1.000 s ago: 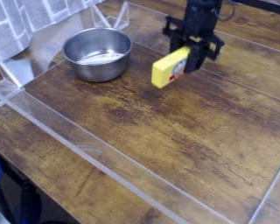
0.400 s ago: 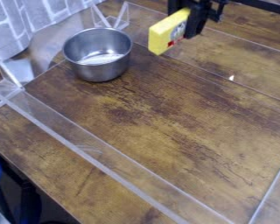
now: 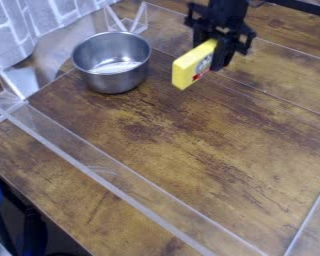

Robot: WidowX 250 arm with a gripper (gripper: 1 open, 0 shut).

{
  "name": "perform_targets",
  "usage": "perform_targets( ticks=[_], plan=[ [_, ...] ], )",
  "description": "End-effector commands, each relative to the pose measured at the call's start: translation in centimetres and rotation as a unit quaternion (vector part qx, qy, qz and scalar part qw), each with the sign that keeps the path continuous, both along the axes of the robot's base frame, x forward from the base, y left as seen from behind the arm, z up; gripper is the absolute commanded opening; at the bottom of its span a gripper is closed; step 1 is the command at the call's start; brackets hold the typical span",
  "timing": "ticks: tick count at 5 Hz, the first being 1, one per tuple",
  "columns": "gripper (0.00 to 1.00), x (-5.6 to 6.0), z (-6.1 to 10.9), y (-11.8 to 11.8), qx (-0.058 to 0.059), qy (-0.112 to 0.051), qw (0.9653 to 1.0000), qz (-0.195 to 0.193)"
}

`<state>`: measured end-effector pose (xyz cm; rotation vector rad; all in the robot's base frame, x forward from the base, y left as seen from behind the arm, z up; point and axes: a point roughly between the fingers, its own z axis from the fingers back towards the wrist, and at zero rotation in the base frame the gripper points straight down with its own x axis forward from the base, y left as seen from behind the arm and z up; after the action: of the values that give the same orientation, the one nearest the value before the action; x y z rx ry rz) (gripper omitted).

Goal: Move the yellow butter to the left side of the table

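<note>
Dark brown wood grain, streaked with wear, is seen across the tabletop (image 3: 163, 150), which is edged by clear acrylic walls (image 3: 116, 185). At the upper left, a steel bowl (image 3: 111, 62) is set on the surface, with silvery, crinkled material (image 3: 29, 30) seen beyond it. Near the top of the view, right of the bowl, the black gripper (image 3: 214, 48) is held with its body reaching in from the upper edge and its fingertips directed down toward the table. Its fingers are clamped together on the yellow butter (image 3: 192, 66), which is gripped by its upper end and tilted, its lower end slanted toward the lower left. The butter is placed just beside the bowl in the view, apart from it; whether the tabletop is touched by its lower end cannot be told.
</note>
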<state>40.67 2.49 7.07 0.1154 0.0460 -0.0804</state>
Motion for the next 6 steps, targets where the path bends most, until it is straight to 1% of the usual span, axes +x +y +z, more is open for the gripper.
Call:
perform_targets(
  ticks=[1, 2, 4, 5, 6],
  plan=[
    [0.00, 0.1, 0.4, 1.0, -0.001, -0.023, 0.9997, 0.008],
    [0.00, 0.1, 2.1, 1.2, 0.006, -0.035, 0.9993, 0.010],
    [0.00, 0.0, 6.9, 0.8, 0.017, -0.065, 0.9977, 0.012],
    [0.00, 0.5, 5.4, 1.0, 0.014, -0.061, 0.9980, 0.011],
    [0.00, 0.5, 5.8, 1.9, 0.014, -0.072, 0.9972, 0.013]
  ],
)
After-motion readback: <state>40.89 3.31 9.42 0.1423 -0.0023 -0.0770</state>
